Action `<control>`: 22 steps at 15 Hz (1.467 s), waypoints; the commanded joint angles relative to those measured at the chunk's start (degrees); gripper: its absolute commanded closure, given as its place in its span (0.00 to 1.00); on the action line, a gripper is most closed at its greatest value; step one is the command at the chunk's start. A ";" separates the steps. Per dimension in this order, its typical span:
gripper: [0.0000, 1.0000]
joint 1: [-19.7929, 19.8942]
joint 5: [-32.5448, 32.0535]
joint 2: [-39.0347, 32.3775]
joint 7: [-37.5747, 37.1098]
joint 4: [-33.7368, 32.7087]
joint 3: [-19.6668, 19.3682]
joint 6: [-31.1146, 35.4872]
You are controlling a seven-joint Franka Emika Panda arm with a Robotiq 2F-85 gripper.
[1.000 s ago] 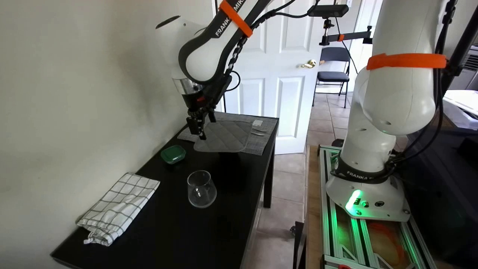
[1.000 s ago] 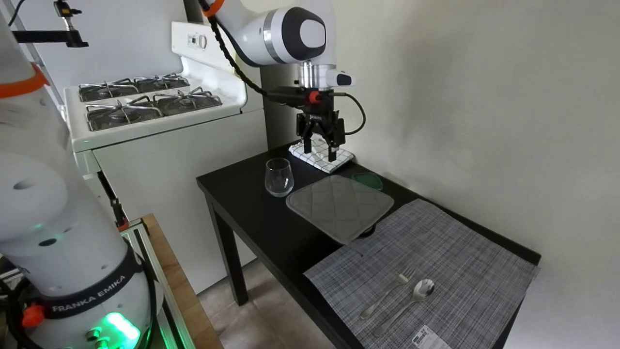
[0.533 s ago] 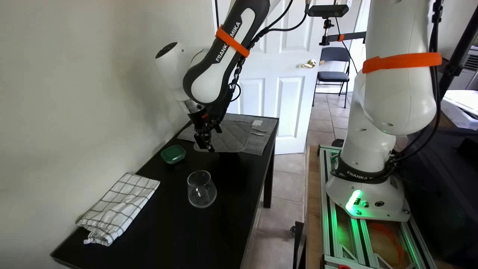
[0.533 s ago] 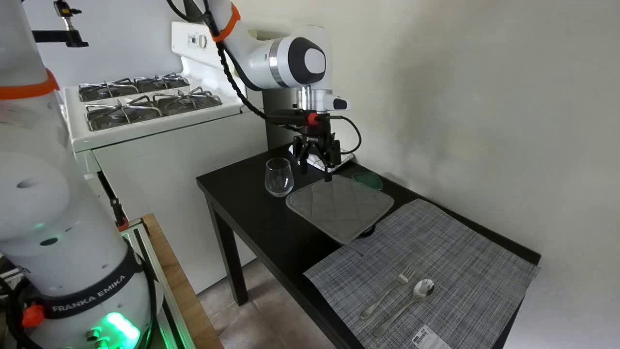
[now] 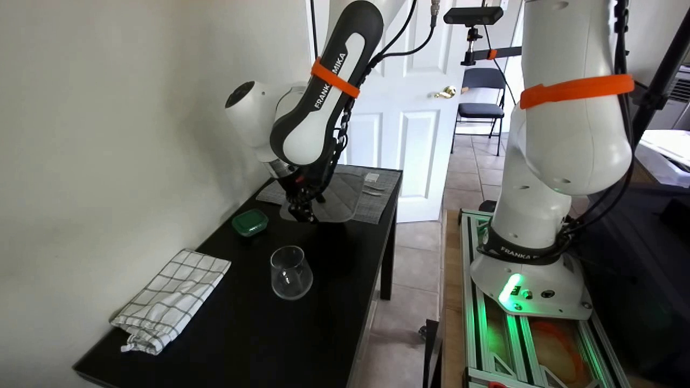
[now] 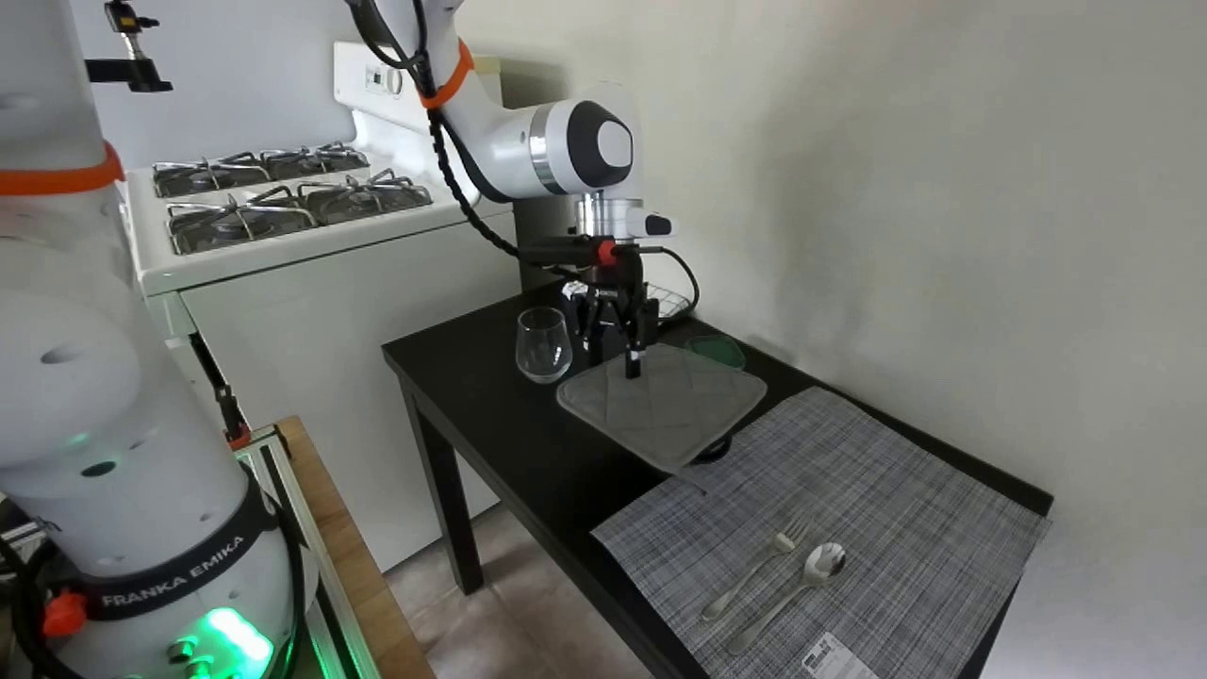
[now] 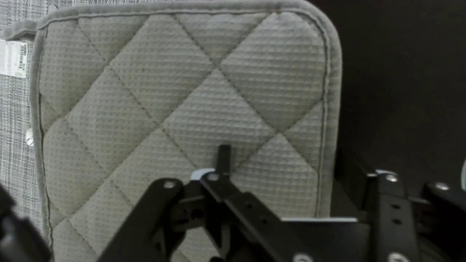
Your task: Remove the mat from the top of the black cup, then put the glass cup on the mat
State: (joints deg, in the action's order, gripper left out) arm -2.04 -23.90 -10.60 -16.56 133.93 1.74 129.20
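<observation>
The mat [image 6: 679,405], a grey quilted square with rounded corners, lies raised above the table. It also shows in the wrist view [image 7: 182,91] and in an exterior view [image 5: 345,196]. The black cup [image 6: 714,452] is almost wholly hidden under it; only a dark bit shows at the mat's edge. The glass cup [image 6: 543,347] stands upright beside the mat, also seen in an exterior view [image 5: 291,274]. My gripper [image 6: 614,360] is open and empty. In the wrist view, the gripper [image 7: 284,158] has one finger over the mat and the other past its edge. I cannot tell whether a finger touches it.
A green container [image 5: 250,222] sits near the wall. A white checkered cloth [image 5: 172,296] lies at one end of the black table [image 5: 259,339]. A grey woven placemat [image 6: 905,509] bears a fork [image 6: 754,573] and a spoon [image 6: 801,589].
My gripper has come down from above the table to the edge of the mat nearest the glass cup, with its fingers starting to close. The glass cup has not moved.
</observation>
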 commanded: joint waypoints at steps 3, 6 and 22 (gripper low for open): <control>0.72 -1.85 -2.53 -1.31 -2.70 -0.55 -1.35 0.85; 0.96 -2.06 -2.63 -1.23 -2.91 -0.74 -1.50 0.82; 0.07 -2.52 -3.85 -0.42 -3.54 -1.15 -1.77 0.04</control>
State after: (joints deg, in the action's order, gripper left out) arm -3.41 -25.61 -11.00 -18.12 132.48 0.91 129.20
